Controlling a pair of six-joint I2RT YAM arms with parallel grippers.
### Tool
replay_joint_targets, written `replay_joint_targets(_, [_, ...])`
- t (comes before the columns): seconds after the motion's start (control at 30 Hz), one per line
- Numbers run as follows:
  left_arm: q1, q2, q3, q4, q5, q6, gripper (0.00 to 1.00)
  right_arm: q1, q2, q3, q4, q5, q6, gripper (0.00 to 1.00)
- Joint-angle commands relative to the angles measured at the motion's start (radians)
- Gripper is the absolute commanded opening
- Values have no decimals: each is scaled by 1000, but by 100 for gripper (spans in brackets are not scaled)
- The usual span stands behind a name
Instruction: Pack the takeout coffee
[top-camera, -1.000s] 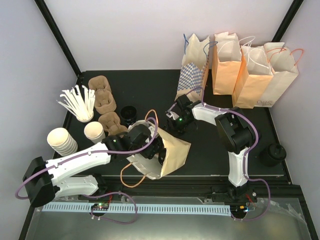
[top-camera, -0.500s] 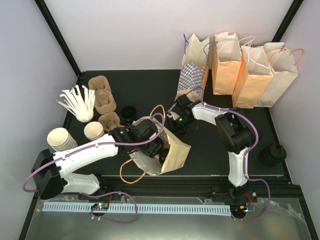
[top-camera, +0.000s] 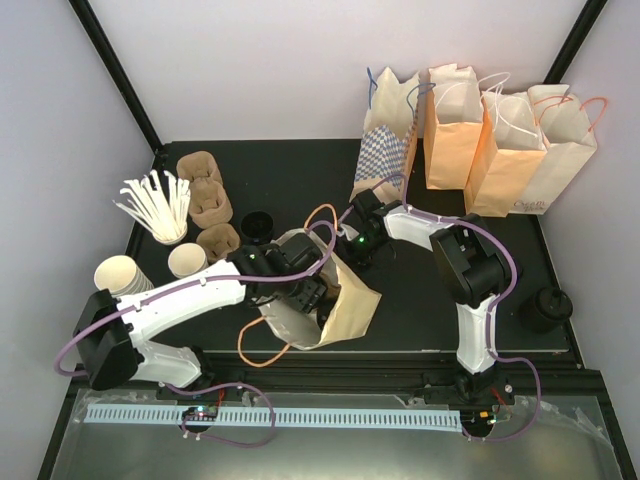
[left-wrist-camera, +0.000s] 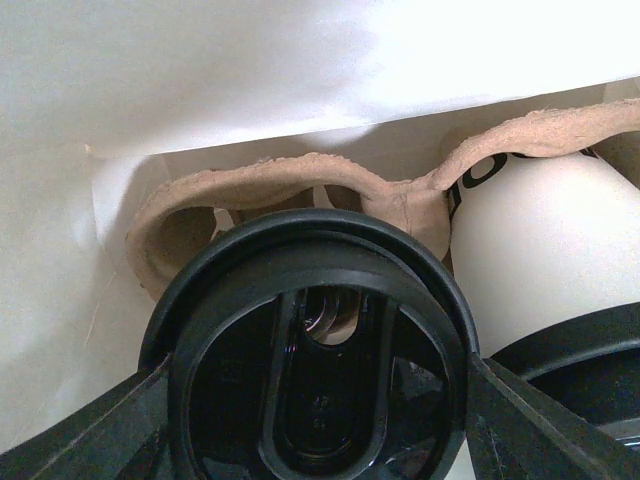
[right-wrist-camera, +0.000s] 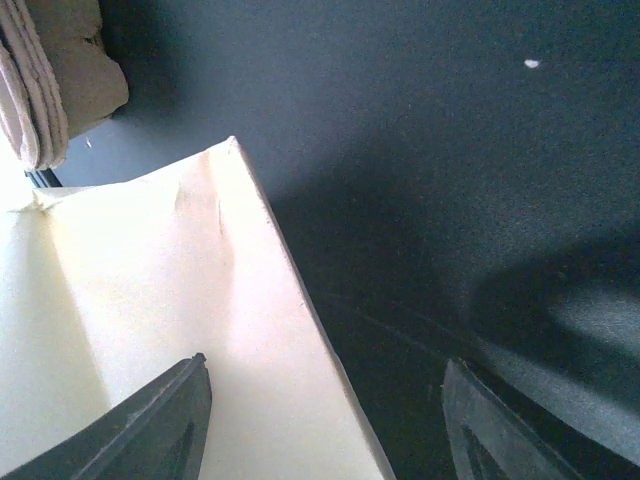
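The left gripper (left-wrist-camera: 318, 432) clasps a round black lid (left-wrist-camera: 315, 340); just right of it the takeout coffee (left-wrist-camera: 545, 250) points its long axis into the bag (left-wrist-camera: 200, 70), lid end nearest. The right gripper (right-wrist-camera: 330, 430) is spread wide.

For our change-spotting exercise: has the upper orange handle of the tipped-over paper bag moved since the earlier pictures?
Yes. The orange handle has shifted toward the back wall and slightly right, ending nearer the standing checked bag, which has not moved.

glossy plastic lid (left-wrist-camera: 250, 380), rough pulp carrier (left-wrist-camera: 300, 175) (fibrous edge), matt paper cup (left-wrist-camera: 550, 250).
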Motion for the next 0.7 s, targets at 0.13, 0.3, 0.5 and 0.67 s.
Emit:
replay_joint_targets(0.13, [3, 38, 20, -201, 6, -47, 76, 10, -15, 12, -16, 1, -14, 66])
replay_joint_targets(0.3, [0, 35, 21, -214, 11, -56, 82, 10, -13, 15, -13, -1, -12, 66])
replay_joint_targets(0.5, [-2, 43, 21, -217, 2, -55, 83, 9, -12, 17, -10, -2, -8, 66])
replay_joint_targets(0.67, [-5, 60, 28, -219, -9, -63, 70, 10, -13, 18, -14, -2, -8, 66])
